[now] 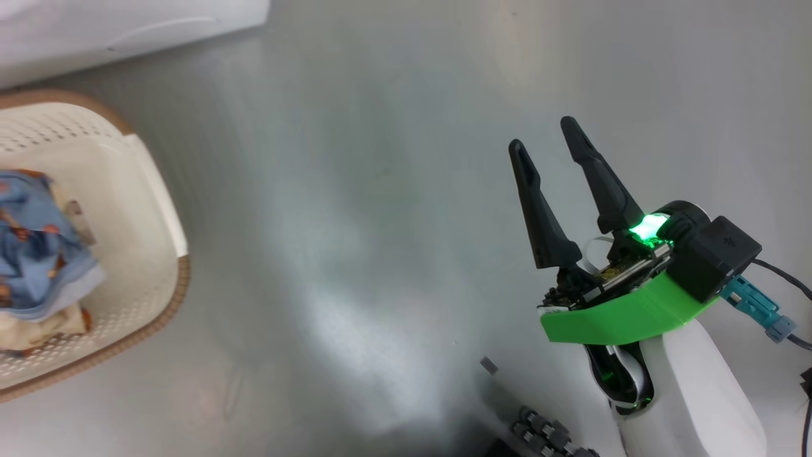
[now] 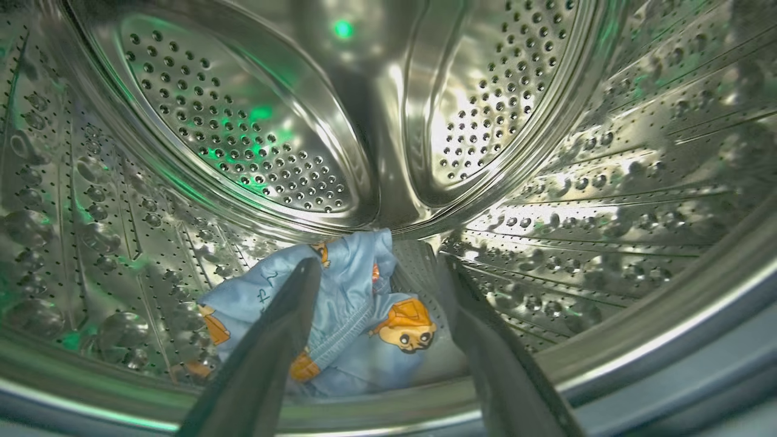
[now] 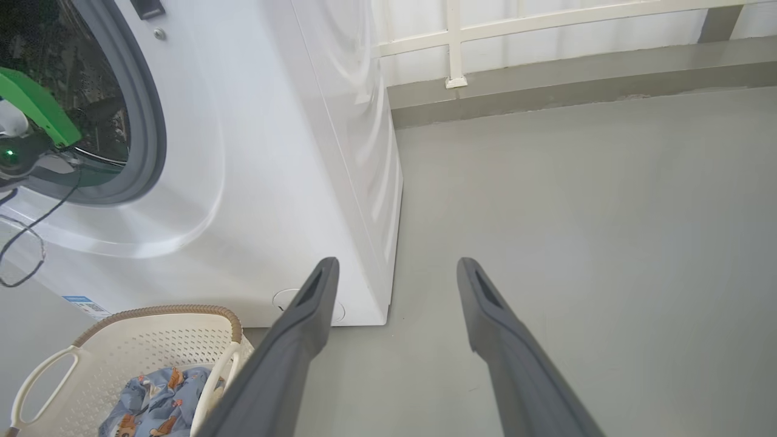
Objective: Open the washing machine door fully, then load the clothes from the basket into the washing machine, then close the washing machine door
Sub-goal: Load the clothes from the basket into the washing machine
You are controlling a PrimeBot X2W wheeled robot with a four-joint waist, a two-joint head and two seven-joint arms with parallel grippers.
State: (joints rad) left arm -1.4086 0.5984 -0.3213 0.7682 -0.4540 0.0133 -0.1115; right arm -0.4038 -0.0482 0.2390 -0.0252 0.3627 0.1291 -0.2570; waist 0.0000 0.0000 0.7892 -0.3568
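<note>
My left gripper (image 2: 381,262) is inside the washing machine's steel drum (image 2: 243,139), its two long dark fingers spread apart and holding nothing. The drum wall is polished metal, curved, dotted with rows of small holes and raised dimples, with two smooth rounded ribs meeting at the back. A crumpled light blue piece of the clothes (image 2: 355,315), soft cotton with orange-brown cartoon figures, lies on the drum floor just past my fingertips. Its long axis runs from the drum's front lip toward the back. There is open room all around my fingers inside the drum.

My right gripper (image 1: 542,134) hangs over the smooth, glossy grey floor (image 1: 380,222), fingers also apart and empty, well clear of everything.

In the right wrist view the washing machine (image 3: 273,152) is a big white box with sharp vertical corners. Its round opening is ringed by a blue-grey rubber seal (image 3: 149,121) and faces the view's left. My left arm's green wrist cover (image 3: 33,106) sits in that opening. A blue label sticker (image 3: 85,305) is low on the front.

The basket (image 1: 181,279) stands on the floor just in front of the machine. It is cream-white perforated plastic, rounded, with a brown woven-look rim and a white loop handle (image 3: 36,376). More blue printed clothes (image 1: 32,254) are heaped in it over a cream piece (image 1: 38,327). Bare floor lies between the basket and my right gripper.
</note>
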